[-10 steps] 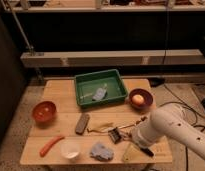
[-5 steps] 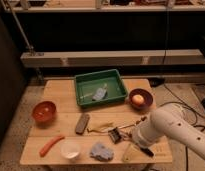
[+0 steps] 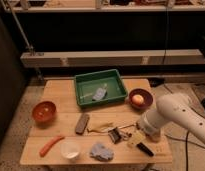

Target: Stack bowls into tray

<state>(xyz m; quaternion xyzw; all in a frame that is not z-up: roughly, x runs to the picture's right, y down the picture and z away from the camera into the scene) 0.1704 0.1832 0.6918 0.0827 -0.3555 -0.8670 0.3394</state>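
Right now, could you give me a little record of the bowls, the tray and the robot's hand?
tray: green rectangular plastic tray, back centre of the wooden table; holds a small grey-blue item, no bowl
left bowl: orange-red round bowl, table's left edge
right bowl: dark maroon round bowl, right of the tray, with an orange object inside
hand: robot's hand, open, empty, front right of table
stacked: nothing yet

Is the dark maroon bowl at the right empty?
Not empty: the round dark maroon bowl holds a pale orange ball-like thing. The gripper hangs over the front right of the wooden table.
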